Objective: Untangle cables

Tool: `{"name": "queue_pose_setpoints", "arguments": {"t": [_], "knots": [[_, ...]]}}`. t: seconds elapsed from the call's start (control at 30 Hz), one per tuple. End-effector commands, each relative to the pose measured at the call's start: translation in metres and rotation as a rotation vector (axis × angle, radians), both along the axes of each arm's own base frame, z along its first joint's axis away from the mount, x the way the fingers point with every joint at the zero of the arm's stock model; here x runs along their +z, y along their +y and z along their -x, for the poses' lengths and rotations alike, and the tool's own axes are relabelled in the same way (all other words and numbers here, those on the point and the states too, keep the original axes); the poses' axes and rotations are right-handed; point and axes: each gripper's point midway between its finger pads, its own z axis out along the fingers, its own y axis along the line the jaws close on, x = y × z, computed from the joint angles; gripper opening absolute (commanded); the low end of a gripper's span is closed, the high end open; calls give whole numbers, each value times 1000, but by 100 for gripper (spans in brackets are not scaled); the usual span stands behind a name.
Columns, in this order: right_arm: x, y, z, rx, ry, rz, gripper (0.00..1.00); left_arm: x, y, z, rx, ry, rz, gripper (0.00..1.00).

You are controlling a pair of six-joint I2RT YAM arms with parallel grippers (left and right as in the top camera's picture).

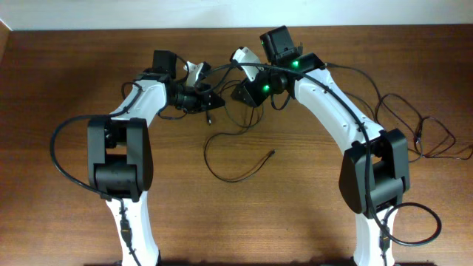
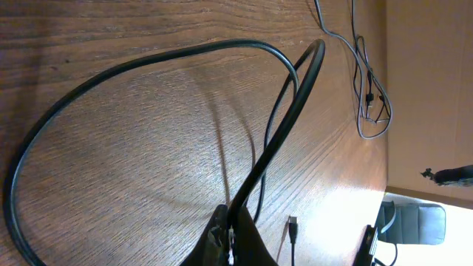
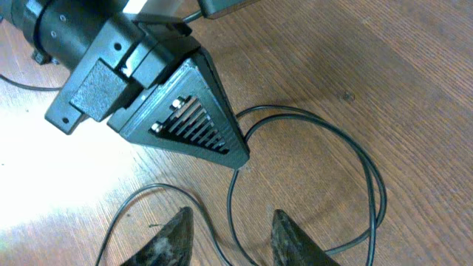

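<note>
In the overhead view a thin black cable (image 1: pixel 272 154) sprawls in a loose loop at the table's middle, running up to both grippers. My left gripper (image 1: pixel 209 101) is shut on a black cable (image 2: pixel 185 50), which rises from its closed jaws (image 2: pixel 230 236) and arcs in a wide loop over the wood. A small plug end (image 2: pixel 293 222) lies beside the jaws. My right gripper (image 1: pixel 244 94) is open well above the table, and in the right wrist view its fingers (image 3: pixel 230 240) straddle a thin cable loop (image 3: pixel 373 177) without gripping it.
Another loose black cable (image 1: pixel 425 137) lies at the right side of the table, also visible far off in the left wrist view (image 2: pixel 369 103). The left gripper's body (image 3: pixel 162 103) sits close in front of the right fingers. Thick arm wires curve beside both bases.
</note>
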Motion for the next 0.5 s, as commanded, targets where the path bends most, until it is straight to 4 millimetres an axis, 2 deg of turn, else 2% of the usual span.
{"name": "queue_pose_setpoints", "arguments": {"t": [0.0, 0.03, 0.07, 0.13, 0.17, 0.3, 0.37, 0.47], "knots": [[-4, 1, 3, 14, 6, 5, 47, -3, -2, 2, -15, -1, 12, 0], [-7, 1, 4, 55, -27, 26, 47, -3, -2, 2, -15, -1, 12, 0], [-16, -2, 1, 92, -70, 74, 51, -3, -2, 2, -15, -1, 12, 0], [-39, -19, -12, 85, -132, 219, 61, -3, -2, 2, -15, -2, 12, 0], [-57, -27, -18, 120, -164, 293, 67, -3, -2, 2, -15, -2, 12, 0], [-77, -26, -20, 227, -212, 330, 68, -3, -2, 1, -15, -5, 12, 0], [-84, -39, -26, 174, -204, 398, 68, -3, -2, 1, -15, -5, 12, 0], [-87, -62, -38, -47, -118, 420, 68, -3, -2, 1, -15, -5, 12, 0]]}}
